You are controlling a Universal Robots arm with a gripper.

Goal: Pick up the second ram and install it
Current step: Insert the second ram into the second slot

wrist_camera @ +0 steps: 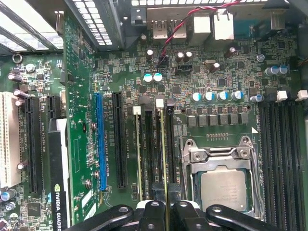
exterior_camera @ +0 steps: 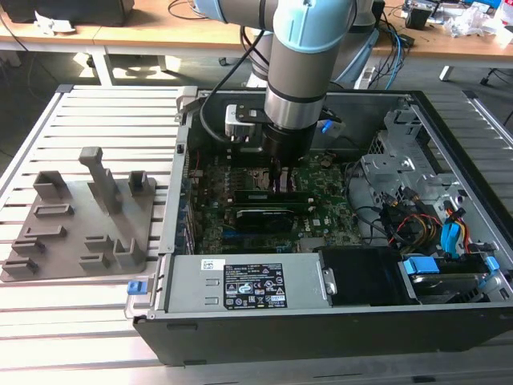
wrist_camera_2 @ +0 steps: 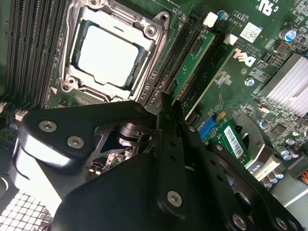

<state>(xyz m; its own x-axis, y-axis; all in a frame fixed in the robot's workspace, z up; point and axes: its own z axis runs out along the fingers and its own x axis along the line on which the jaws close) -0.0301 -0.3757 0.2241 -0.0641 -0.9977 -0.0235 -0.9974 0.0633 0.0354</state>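
Note:
The second ram (wrist_camera: 163,159) is a thin green stick standing on edge in a memory slot beside the CPU socket (wrist_camera: 224,187). My gripper (wrist_camera: 163,208) is shut on the middle of it, a black finger on each side. In the second wrist view the same ram (wrist_camera_2: 192,55) runs from a white slot latch down into the gripper (wrist_camera_2: 172,107). In the exterior view the gripper (exterior_camera: 278,183) reaches straight down into the open computer case, over the motherboard (exterior_camera: 321,212). Another ram stick (wrist_camera: 138,159) stands in a slot farther from the socket.
A graphics card (exterior_camera: 260,215) lies across the board just in front of the gripper. Drive bays and coloured cables (exterior_camera: 433,216) fill the case at the exterior view's right. A grey holder block (exterior_camera: 80,216) with upright posts sits on the slatted table at the exterior view's left.

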